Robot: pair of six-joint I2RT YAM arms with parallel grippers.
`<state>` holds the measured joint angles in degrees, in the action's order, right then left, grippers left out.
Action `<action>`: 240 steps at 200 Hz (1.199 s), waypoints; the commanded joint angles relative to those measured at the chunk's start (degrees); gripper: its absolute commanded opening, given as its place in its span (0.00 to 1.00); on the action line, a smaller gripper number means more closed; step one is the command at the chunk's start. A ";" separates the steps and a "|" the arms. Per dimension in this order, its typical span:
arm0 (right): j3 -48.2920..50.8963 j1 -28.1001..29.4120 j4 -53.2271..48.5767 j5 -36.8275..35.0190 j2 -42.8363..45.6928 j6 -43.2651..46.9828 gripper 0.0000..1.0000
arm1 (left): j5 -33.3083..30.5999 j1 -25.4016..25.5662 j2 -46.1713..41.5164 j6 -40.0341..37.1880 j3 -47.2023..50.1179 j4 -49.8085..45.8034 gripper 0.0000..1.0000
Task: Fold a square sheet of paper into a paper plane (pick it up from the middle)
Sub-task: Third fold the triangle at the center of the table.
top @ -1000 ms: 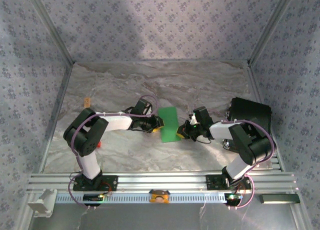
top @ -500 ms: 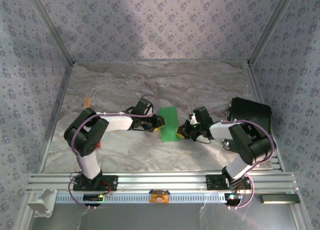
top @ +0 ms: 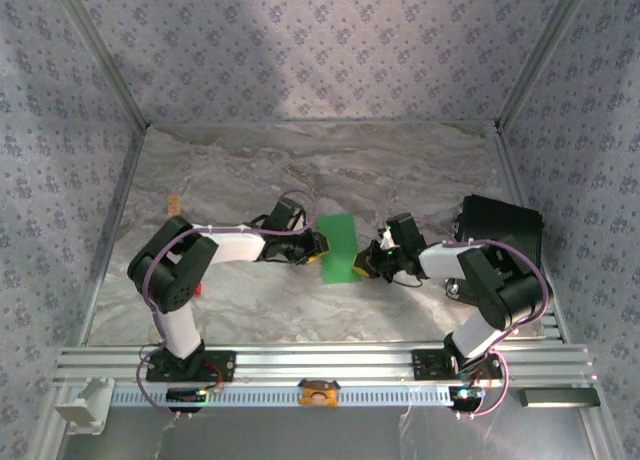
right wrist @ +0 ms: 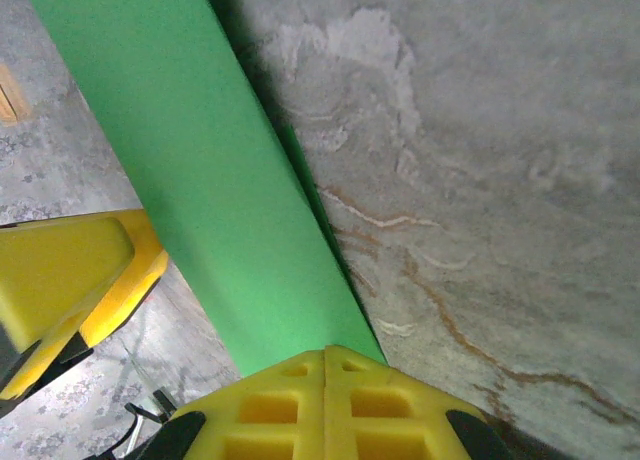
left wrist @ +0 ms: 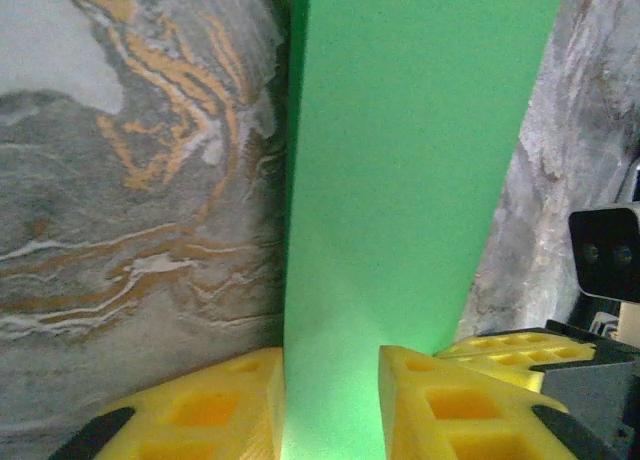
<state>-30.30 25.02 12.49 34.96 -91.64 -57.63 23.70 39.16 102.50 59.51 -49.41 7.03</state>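
The square sheet of paper (top: 339, 247) lies on the marbled table folded into a narrow bright green rectangle. My left gripper (top: 318, 248) sits at its left edge. In the left wrist view the yellow jaws stand apart, and the paper (left wrist: 410, 180) runs through the gap of the left gripper (left wrist: 332, 390). My right gripper (top: 362, 268) is at the paper's lower right edge. Its jaws are pressed together, and the tips of the right gripper (right wrist: 325, 365) rest over the near end of the paper (right wrist: 200, 160), which spreads flat away from them.
A black box (top: 500, 230) stands at the right, behind the right arm. A small red block (top: 198, 289) lies by the left arm's elbow and a small tan piece (top: 175, 202) sits at the far left. An aluminium rail (top: 320, 365) runs along the table's near edge.
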 commanded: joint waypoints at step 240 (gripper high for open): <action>-0.02 0.19 -4.70 -6.50 6.05 6.60 0.34 | -2.09 -0.39 -5.54 1.77 1.66 -0.78 0.00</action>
<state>-29.71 24.91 13.39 33.87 -89.49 -55.99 21.58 39.09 99.96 60.14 -48.27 7.49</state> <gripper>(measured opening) 0.253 0.046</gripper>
